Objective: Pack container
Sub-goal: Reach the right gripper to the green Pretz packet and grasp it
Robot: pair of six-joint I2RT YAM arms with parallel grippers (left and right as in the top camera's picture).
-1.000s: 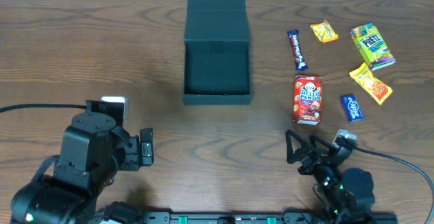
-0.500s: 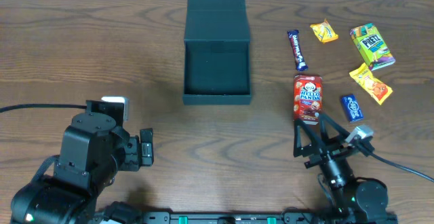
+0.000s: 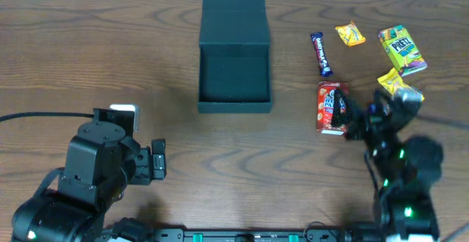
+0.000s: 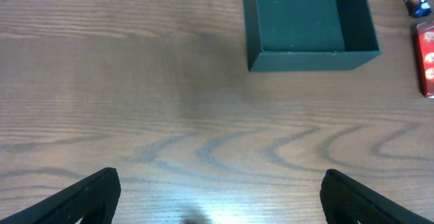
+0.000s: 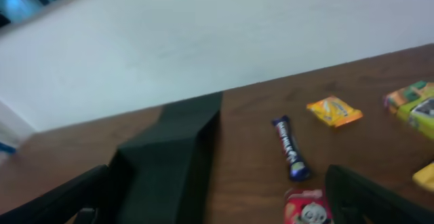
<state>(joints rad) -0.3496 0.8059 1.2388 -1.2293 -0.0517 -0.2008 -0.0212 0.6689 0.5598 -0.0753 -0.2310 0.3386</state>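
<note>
Dark matte container (image 3: 234, 88) sits open, middle-back of the table (image 3: 95, 59)
Squarish teal-black cardboard, flat walls, flap lid (image 3: 233, 11) hinged back, on wood grain. My left gripper (image 4: 220, 183) and right gripper (image 5: 217, 180) both gape wide, holding nothing.

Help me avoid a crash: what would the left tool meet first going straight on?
Probably the bare table: the left tool points at wood, with the container farther off to the right.

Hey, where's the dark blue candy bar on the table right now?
In the overhead view the dark blue candy bar lies on the robot's right side, between the container and a yellow packet, just beyond the red panda box.
</note>
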